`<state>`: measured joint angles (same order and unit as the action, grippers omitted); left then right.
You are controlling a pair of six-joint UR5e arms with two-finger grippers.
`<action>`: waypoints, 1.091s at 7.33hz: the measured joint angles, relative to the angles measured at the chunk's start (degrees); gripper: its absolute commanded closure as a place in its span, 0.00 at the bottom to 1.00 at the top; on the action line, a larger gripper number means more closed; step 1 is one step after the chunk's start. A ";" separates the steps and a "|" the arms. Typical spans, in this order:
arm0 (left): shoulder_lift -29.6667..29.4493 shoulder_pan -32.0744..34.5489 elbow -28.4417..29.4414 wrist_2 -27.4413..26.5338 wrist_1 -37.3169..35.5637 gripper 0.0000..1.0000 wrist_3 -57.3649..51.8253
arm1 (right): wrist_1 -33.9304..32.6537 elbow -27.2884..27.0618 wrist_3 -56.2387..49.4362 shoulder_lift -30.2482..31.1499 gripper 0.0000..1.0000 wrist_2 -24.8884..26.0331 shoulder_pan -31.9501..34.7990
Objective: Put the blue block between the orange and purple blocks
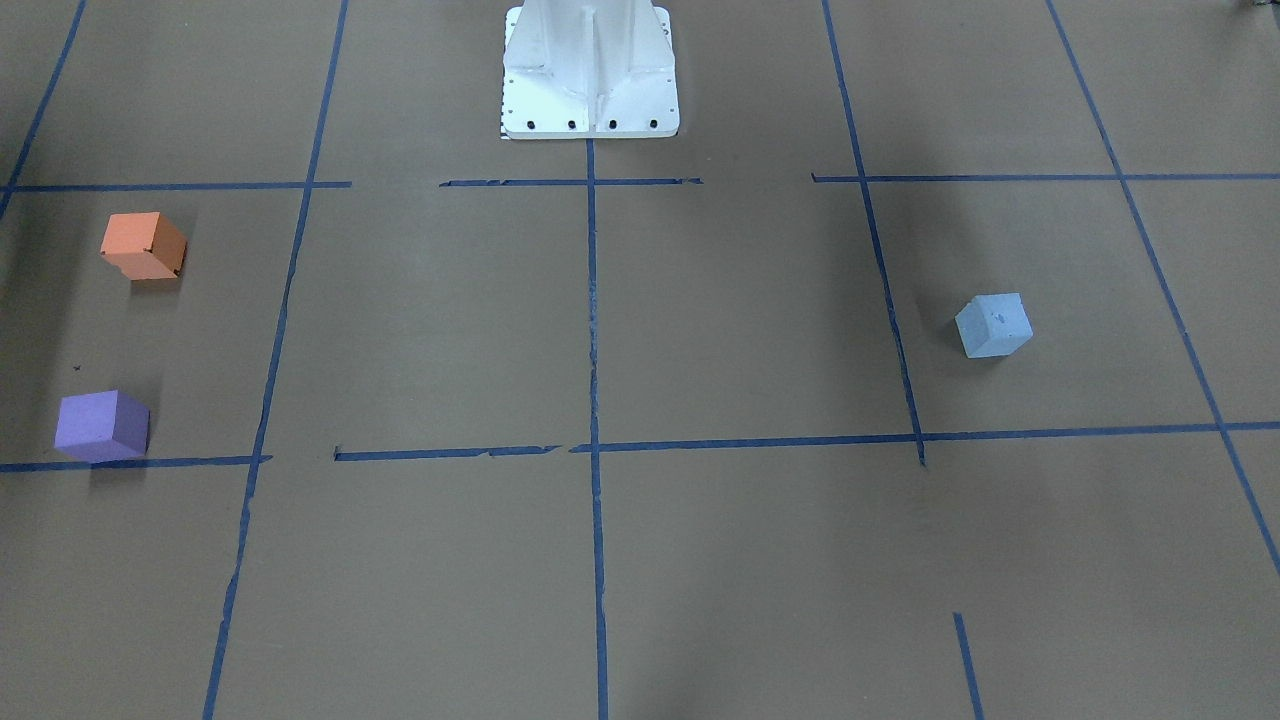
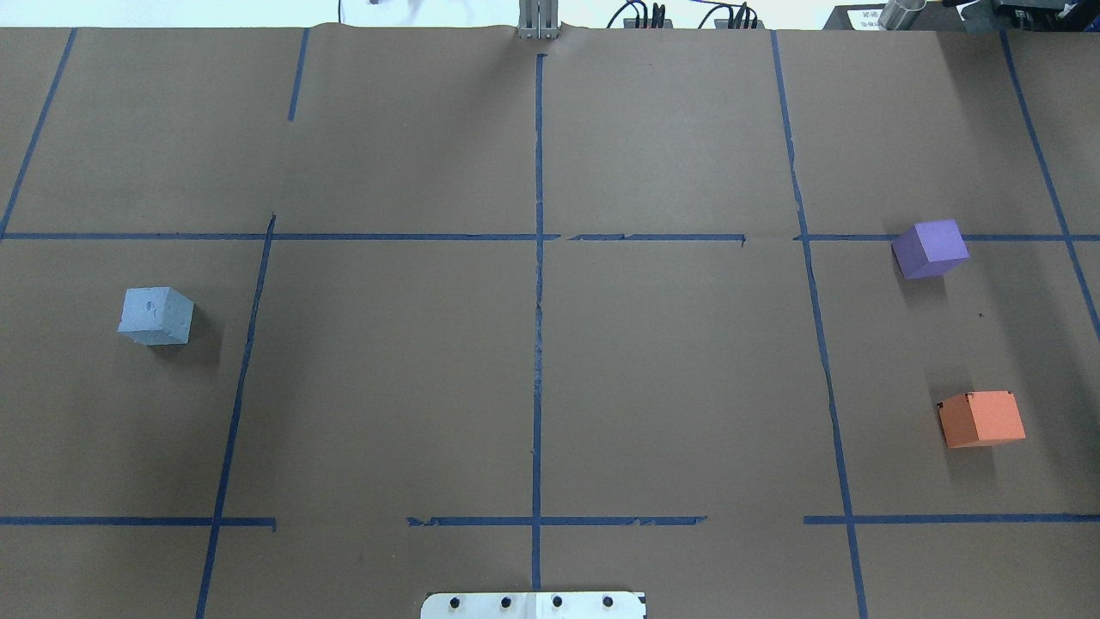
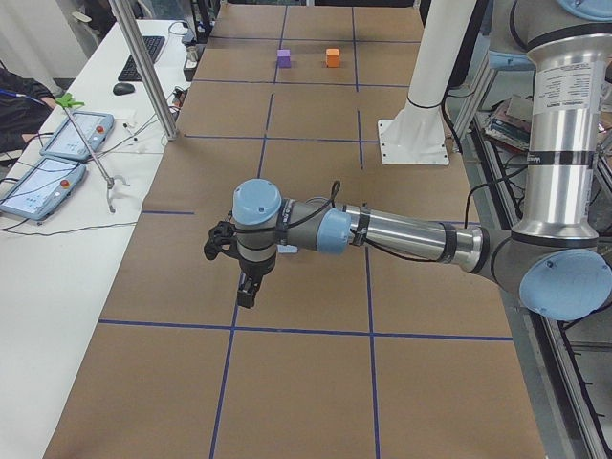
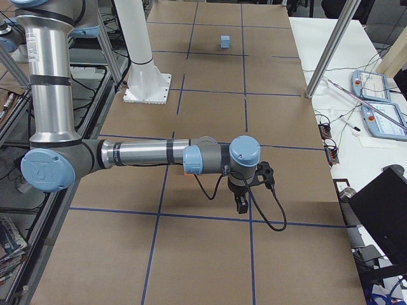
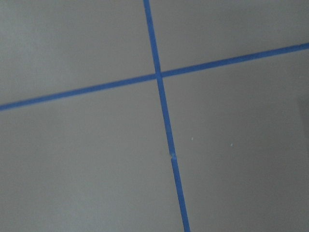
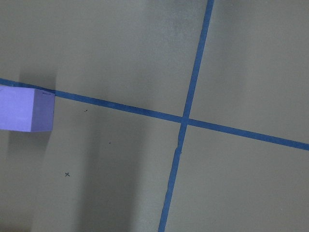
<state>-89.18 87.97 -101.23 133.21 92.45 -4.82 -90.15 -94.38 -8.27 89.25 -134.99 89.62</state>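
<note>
The blue block lies on the brown table's left side; it also shows in the front view. The purple block and the orange block lie apart on the right side, with a bare gap between them. The purple block's edge shows in the right wrist view. My left gripper shows only in the exterior left view and my right gripper only in the exterior right view. Both hang above the table, far from the blocks. I cannot tell whether either is open or shut.
Blue tape lines divide the brown paper table into a grid. The white robot base stands at the table's near edge. A side table with tablets and metal poles stands beyond the far edge.
</note>
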 measured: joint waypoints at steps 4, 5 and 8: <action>-0.88 -18.22 -0.49 -0.22 11.87 0.00 32.21 | 0.57 -0.31 0.00 0.47 0.00 0.00 0.00; -0.92 -22.27 -0.29 -2.21 16.72 0.00 42.43 | 1.39 -0.50 0.03 1.09 0.00 0.04 0.01; -2.51 -33.70 1.10 -9.37 23.64 0.00 57.40 | 2.94 -0.62 0.07 2.03 0.00 0.07 0.02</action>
<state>-91.69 54.26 -100.13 123.84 116.09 52.58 -87.21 -95.01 -8.20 91.28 -134.91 89.65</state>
